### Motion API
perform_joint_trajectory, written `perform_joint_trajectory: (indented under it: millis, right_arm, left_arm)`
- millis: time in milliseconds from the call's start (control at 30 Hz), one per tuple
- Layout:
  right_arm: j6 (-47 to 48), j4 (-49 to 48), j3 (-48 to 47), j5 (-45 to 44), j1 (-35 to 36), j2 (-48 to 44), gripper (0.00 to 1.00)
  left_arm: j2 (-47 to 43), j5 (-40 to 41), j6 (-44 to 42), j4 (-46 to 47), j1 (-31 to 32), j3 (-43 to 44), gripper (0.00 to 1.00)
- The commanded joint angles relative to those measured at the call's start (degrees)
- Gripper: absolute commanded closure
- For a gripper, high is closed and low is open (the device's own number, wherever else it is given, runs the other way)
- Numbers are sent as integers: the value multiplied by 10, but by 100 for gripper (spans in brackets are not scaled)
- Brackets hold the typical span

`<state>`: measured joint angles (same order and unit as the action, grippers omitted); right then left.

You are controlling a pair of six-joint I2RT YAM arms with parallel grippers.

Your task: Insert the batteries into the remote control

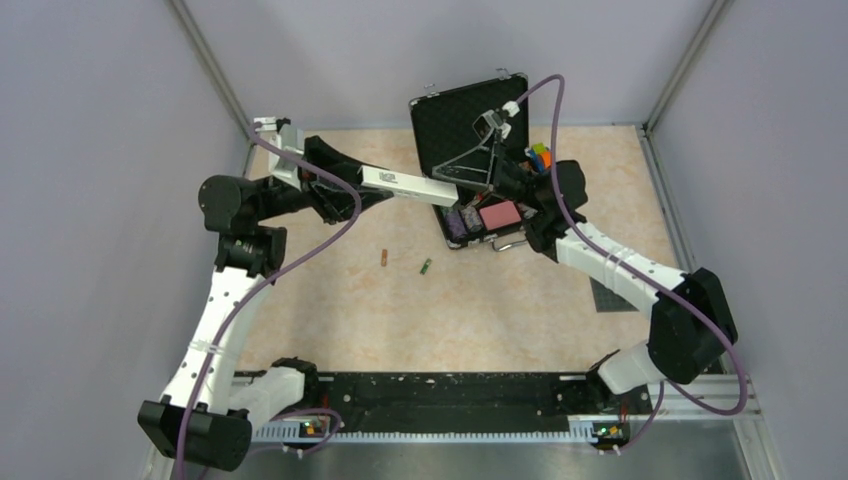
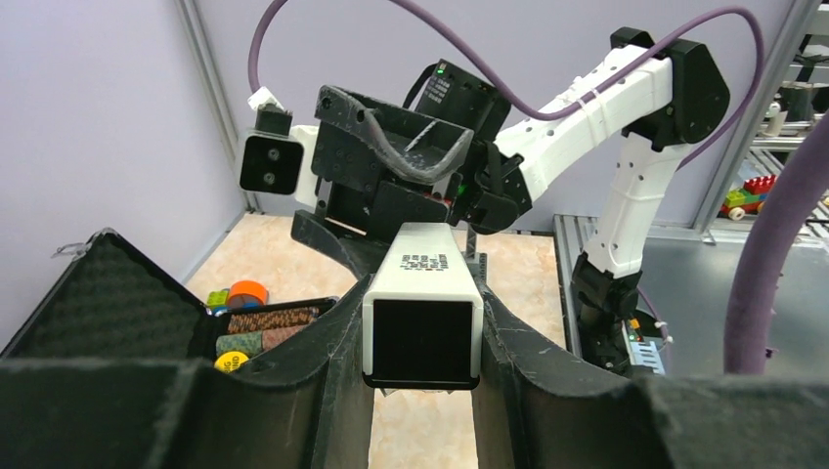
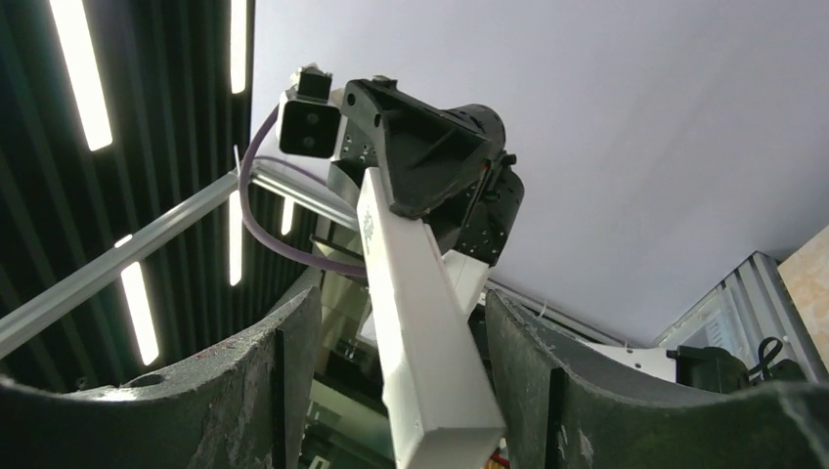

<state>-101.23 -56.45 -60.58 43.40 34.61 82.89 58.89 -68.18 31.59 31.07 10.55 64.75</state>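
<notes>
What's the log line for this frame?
slim white plastic remote control airborne | left gripper shut on one end | right gripper around other end, grip unclear | brownish-red cylindrical battery, green cylindrical battery on table, unloaded

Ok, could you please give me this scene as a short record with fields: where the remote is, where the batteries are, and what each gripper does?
remote control: lifted above the table, spanning both grippers
left gripper: shut on one end of the remote control
right gripper: fingers around the other end; grip unclear
brownish-red battery: lying on the table, not held
green battery: on the table beside it, apart, not held
task state: neither battery loaded yet
</notes>
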Motion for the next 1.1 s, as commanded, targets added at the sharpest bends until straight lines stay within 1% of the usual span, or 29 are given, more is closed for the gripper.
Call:
perform_joint_trajectory:
  millis: [0, 133, 233, 400, 467, 533, 600, 700, 900, 1067]
  right_arm:
    - [-1, -34, -34, 21, 12, 9, 40]
    - [-4, -41, -36, 29, 16, 16, 48]
    - [-10, -57, -35, 31, 18, 21, 59]
    - [-34, -99, -26, 29, 18, 31, 81]
    - [-44, -120, -23, 26, 18, 34, 88]
    - [-49, -129, -22, 29, 18, 39, 91]
    - [-53, -139, -17, 29, 18, 39, 98]
    - [-58, -152, -14, 29, 17, 39, 100]
    - [-66, -169, -2, 29, 9, 35, 100]
    - [-74, -178, -1, 30, 4, 36, 99]
  left_arm:
    - [-4, 21, -34, 10, -2, -7, 100]
    - [-6, 31, -36, 12, -2, -11, 100]
    - [-7, 37, -33, 13, -2, -13, 100]
    - [-6, 48, -31, -5, -2, -7, 100]
    - [-6, 53, -31, -14, -2, -2, 100]
    - [-5, 59, -34, -30, -4, 6, 100]
    - [-3, 58, -32, -39, -8, 14, 100]
    - [3, 45, -15, -35, -18, 24, 100]
    - [11, 24, 51, 29, -50, 25, 100]
    - [14, 16, 58, 31, -54, 30, 100]
